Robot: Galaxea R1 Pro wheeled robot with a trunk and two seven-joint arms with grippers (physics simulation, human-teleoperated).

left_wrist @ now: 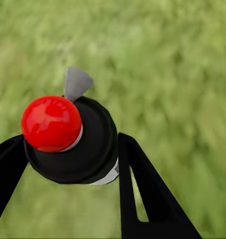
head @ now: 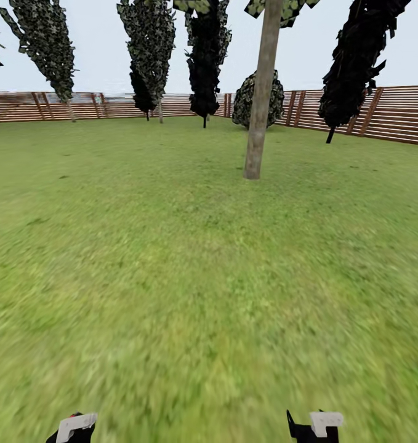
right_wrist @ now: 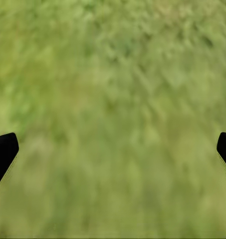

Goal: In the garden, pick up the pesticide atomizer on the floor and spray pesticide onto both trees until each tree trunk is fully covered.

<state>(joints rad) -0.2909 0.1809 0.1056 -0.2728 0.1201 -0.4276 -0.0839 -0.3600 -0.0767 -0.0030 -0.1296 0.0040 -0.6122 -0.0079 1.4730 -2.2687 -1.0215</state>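
**Atomizer held in the left pincer, trunk far ahead on the lawn**

The left gripper (left_wrist: 68, 164) is clamped on the pesticide atomizer (left_wrist: 75, 144). In the left wrist view its two black fingers (left_wrist: 142, 194) press on both sides of the round black body of the bottle, and a red ball-shaped cap (left_wrist: 51, 123) sits on top of this body. A small grey nozzle (left_wrist: 77, 83) sticks out from behind the cap, on the far side from the fingers. Beyond the bottle there is blurry green grass.

The right gripper (right_wrist: 113, 149) holds nothing. Its jaws stand wide apart, with only the two black tips at the edges of the right wrist view, and between them is the grass floor (right_wrist: 113, 99).

In the head view both grippers are at the lower edge, the left gripper (head: 73, 427) and the right gripper (head: 316, 426), each with a pale grey part on a black body. From them the lawn spreads forward, open and green.

Far ahead of the right gripper, and a little toward the left one, stands one tree trunk (head: 261, 92), thick, bare and grey-brown, leaning slightly, with leaves only at the very top. Behind it is a rounded bush (head: 249, 98). Several dark leafy trees (head: 205, 55) with thin stems stand further away, in front of the brown slat fence (head: 393, 114) that closes the garden.
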